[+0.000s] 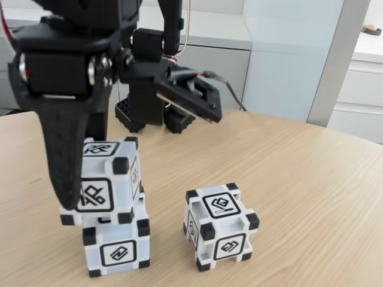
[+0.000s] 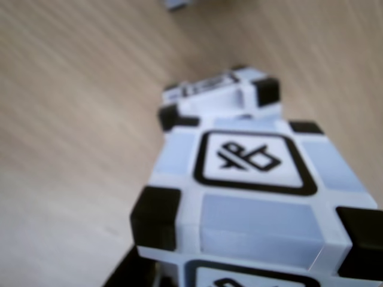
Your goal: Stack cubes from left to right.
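Fingers (image 1: 99, 185): we see them closed on the upper cube (image 1: 106, 182) from its sides; one long black finger (image 1: 63, 155) runs down the cube's left face in the fixed view, the other is hidden behind it, so we judge the hold from the cube riding tilted and part off its support.
Key relation: upper cube sits btwn the fingers, w/ the lower cube (image 1: 118, 248) directly beneath. Upper cube is shifted left of the lower one in the fixed view and leans a bit; touching or just above, we can't tell.
Wrist view: upper cube (image 2: 251, 197) is close below the camera, lower cube (image 2: 224, 95) peeks out past its far edge, so the two aren't square yet.
Next move, we judge: nudge right relative to the fingers, level, then let go.
Third cube (image 1: 219, 225): on the bench (image 1: 311, 191), right of the fingers, apart from the stack, not in the way.
Risk: release w/ this overhang and the top cube may tip off.
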`<state>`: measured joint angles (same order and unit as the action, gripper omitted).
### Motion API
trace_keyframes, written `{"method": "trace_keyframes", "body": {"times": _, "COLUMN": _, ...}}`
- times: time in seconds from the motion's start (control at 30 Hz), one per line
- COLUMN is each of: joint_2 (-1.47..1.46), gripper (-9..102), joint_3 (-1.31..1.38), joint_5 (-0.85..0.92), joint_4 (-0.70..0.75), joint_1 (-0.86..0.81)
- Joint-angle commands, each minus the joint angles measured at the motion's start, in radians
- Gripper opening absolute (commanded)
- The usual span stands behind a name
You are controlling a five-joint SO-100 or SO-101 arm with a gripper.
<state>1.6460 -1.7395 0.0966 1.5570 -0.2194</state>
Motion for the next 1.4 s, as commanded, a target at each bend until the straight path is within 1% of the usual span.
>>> {"method": "trace_keyframes", "body": {"times": 0.0, "joint_2": 0.003, "gripper": 0, "joint_3": 0.048, "joint_5": 0.017, "joint_4": 0.003, "joint_1": 0.002}}
{"method": "trace_keyframes", "body": {"times": 0.03, "joint_2": 0.003, "gripper": 0, "joint_3": 0.048, "joint_5": 0.028, "joint_4": 0.003, "joint_1": 0.002}}
{"method": "trace_keyframes", "body": {"times": 0.07, "joint_2": 0.003, "gripper": 3, "joint_3": 0.048, "joint_5": 0.043, "joint_4": 0.003, "joint_1": 0.000}}
{"method": "trace_keyframes", "body": {"times": 0.13, "joint_2": 0.003, "gripper": 15, "joint_3": 0.048, "joint_5": 0.066, "joint_4": 0.003, "joint_1": -0.005}}
{"method": "trace_keyframes", "body": {"times": 0.3, "joint_2": 0.018, "gripper": 22, "joint_3": 0.048, "joint_5": 0.097, "joint_4": 0.003, "joint_1": -0.015}}
{"method": "trace_keyframes", "body": {"times": 0.5, "joint_2": 0.021, "gripper": 25, "joint_3": 0.048, "joint_5": 0.123, "joint_4": 0.003, "joint_1": -0.015}}
{"method": "trace_keyframes", "body": {"times": 0.6, "joint_2": 0.021, "gripper": 31, "joint_3": 0.048, "joint_5": 0.135, "joint_4": 0.003, "joint_1": -0.015}}
{"method": "trace_keyframes", "body": {"times": 0.77, "joint_2": 0.048, "gripper": 36, "joint_3": 0.049, "joint_5": 0.144, "joint_4": 0.003, "joint_1": -0.015}}
{"method": "trace_keyframes", "body": {"times": 0.93, "joint_2": 0.132, "gripper": 38, "joint_3": 0.049, "joint_5": 0.152, "joint_4": 0.003, "joint_1": -0.015}}
{"method": "trace_keyframes", "body": {"times": 1.2, "joint_2": 0.399, "gripper": 38, "joint_3": 0.049, "joint_5": 0.152, "joint_4": 0.005, "joint_1": 0.012}}
{"method": "trace_keyframes", "body": {"times": 1.37, "joint_2": 0.431, "gripper": 37, "joint_3": 0.028, "joint_5": 0.106, "joint_4": 0.017, "joint_1": 0.167}}
